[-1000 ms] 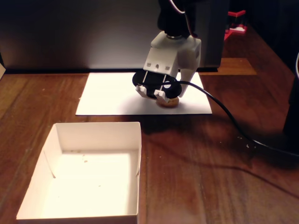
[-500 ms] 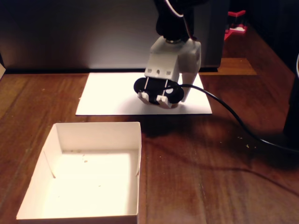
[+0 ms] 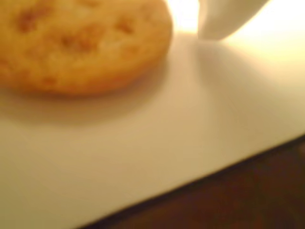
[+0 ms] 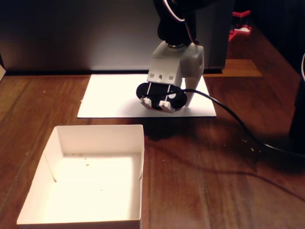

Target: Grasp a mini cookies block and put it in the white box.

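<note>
In the wrist view the mini cookies block, round, golden-brown and blurred, fills the upper left and lies flat on white paper. One white fingertip stands just right of it with a narrow gap between them; the other finger is out of frame. In the fixed view my gripper sits low over the paper sheet with its jaws apart, and its body hides the cookie. The white box, shallow and lidless, rests on the wooden table toward the camera and to the left, well apart from the gripper.
A flat white paper sheet lies under the gripper. A black cable runs from the gripper to the right across the wooden table. A dark panel stands behind, and a red object sits at the far right.
The gripper has sunk and shifted slightly toward the camera over the cookie. The cookie showed below the fingertips a second ago and is now hidden in the fixed view.
</note>
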`<control>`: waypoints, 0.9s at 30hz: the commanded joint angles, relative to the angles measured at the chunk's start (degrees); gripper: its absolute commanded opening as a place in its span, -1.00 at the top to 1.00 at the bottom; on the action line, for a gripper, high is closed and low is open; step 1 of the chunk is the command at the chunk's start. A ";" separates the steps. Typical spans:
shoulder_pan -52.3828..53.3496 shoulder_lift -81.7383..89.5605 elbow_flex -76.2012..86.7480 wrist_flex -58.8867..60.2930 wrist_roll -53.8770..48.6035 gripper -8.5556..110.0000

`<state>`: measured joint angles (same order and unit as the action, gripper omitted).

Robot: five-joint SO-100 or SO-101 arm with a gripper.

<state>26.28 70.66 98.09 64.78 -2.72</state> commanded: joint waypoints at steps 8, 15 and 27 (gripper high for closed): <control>1.85 0.62 -7.38 0.70 0.35 0.31; 1.93 -0.26 -7.82 0.79 -0.09 0.34; 1.76 0.62 -7.73 0.79 -0.70 0.35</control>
<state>27.77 68.55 95.71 64.78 -2.72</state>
